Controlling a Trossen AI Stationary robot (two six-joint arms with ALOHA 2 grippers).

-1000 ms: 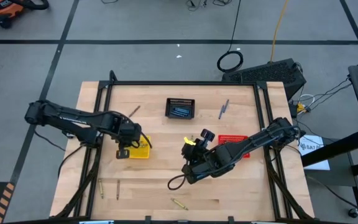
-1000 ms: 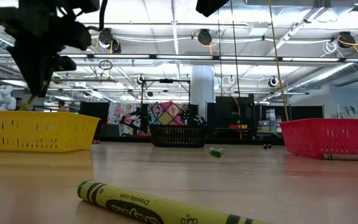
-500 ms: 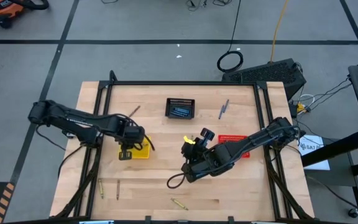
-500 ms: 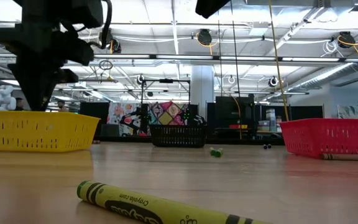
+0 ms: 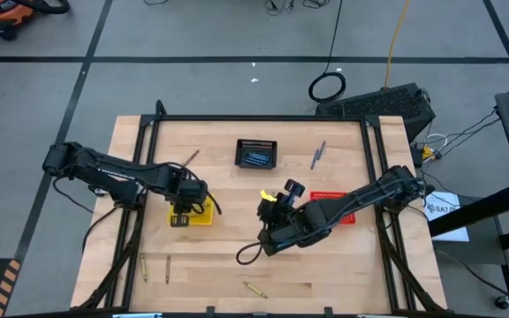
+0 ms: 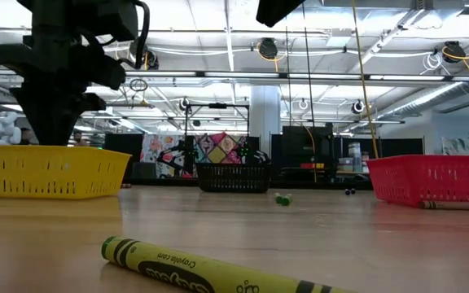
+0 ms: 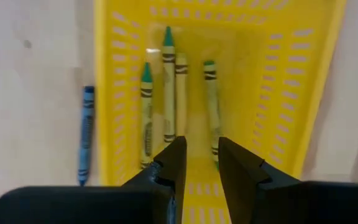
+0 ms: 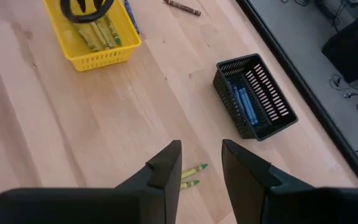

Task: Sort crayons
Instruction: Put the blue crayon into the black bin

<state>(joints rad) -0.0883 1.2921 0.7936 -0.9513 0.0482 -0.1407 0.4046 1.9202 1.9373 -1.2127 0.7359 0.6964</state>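
Several yellow-green crayons [image 7: 166, 87] lie along the floor of the yellow basket [image 5: 203, 214]. My left gripper [image 7: 201, 162] points straight down into this basket, open, its fingers above the crayons' near ends with nothing between them. A blue crayon [image 7: 86, 134] lies on the table just outside the basket wall. My right gripper [image 8: 201, 165] hangs open over the middle of the table, slanting down, with two yellow-green crayons [image 8: 191, 174] on the wood below its fingertips. Blue crayons [image 8: 244, 102] lie in the black basket [image 5: 256, 154].
The red basket [image 5: 334, 205] lies under the right arm. Loose crayons lie on the wood: a brown one [image 5: 190, 157], a blue-grey one [image 5: 317, 154], and yellow ones near the front edge [image 5: 254, 290] and at the front left [image 5: 143, 265]. One yellow-green crayon [image 6: 210, 273] fills the low view's foreground.
My left gripper has sunk straight down toward the yellow basket, so that in the low view its lower end now stands behind the basket's wall. My right arm has kept still.
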